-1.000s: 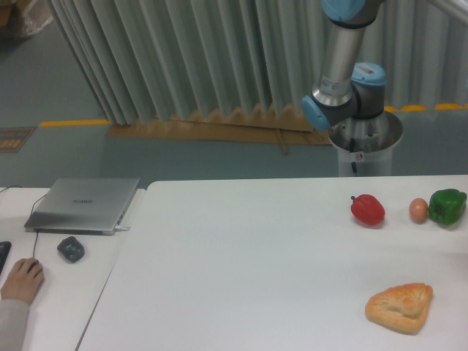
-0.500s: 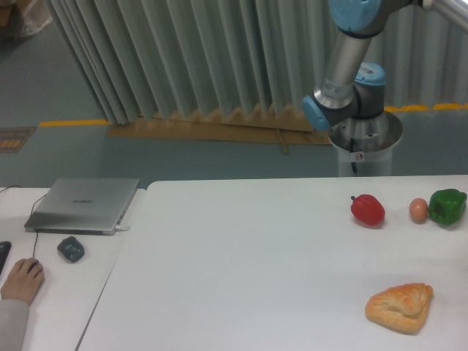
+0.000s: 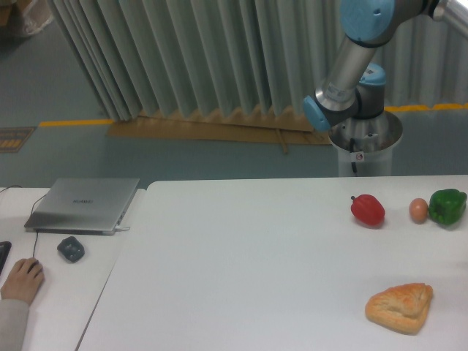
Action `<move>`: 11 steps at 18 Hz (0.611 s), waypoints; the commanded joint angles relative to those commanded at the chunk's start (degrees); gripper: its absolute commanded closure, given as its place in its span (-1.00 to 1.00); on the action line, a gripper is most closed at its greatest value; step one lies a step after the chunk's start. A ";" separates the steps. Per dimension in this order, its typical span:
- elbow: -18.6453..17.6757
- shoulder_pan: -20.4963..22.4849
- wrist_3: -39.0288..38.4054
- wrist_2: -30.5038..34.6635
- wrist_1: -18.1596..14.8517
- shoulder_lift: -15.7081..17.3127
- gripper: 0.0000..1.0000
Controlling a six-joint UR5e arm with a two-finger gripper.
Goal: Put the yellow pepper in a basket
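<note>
1. The gripper is out of frame; only the arm (image 3: 351,66) shows, so its opening cannot be told.
2. On the desk (image 3: 241,263) lie a red pepper (image 3: 368,210), egg (image 3: 417,210), green pepper (image 3: 447,206) and pastry (image 3: 400,307).
3. Neither the yellow pepper nor a basket is in view.
4. Such a pepper is probably light, glossy and slippery; gripping across its widest part seems safest.

Behind my table (image 3: 241,256) hangs a long pleated curtain (image 3: 190,58), pale grey-green, its folds running down to a strip of brown cardboard (image 3: 212,130) laid along the floor. The floor (image 3: 66,157) is a dull teal, crossed by a yellow line (image 3: 69,123) at the left. The tabletop is plain white, and a second white desk (image 3: 55,292) butts against it on the left. The light is soft and even.
</note>
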 joint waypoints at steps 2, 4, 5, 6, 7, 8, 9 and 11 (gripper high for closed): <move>0.00 0.00 0.00 0.00 0.00 0.09 -1.00; 0.00 0.00 -0.70 0.00 0.00 0.35 -1.00; 0.26 0.00 -1.05 0.09 -0.17 0.70 -1.00; 0.27 -0.35 -2.10 0.09 -0.26 1.23 -1.00; 0.27 -0.61 -3.24 -0.09 -0.52 2.10 -1.00; 0.00 -1.14 -4.21 -0.17 -0.79 3.07 -1.00; -0.35 -2.62 -5.09 -0.18 -1.66 4.90 -1.00; -0.44 -3.86 -7.46 -0.79 -6.57 7.02 -1.00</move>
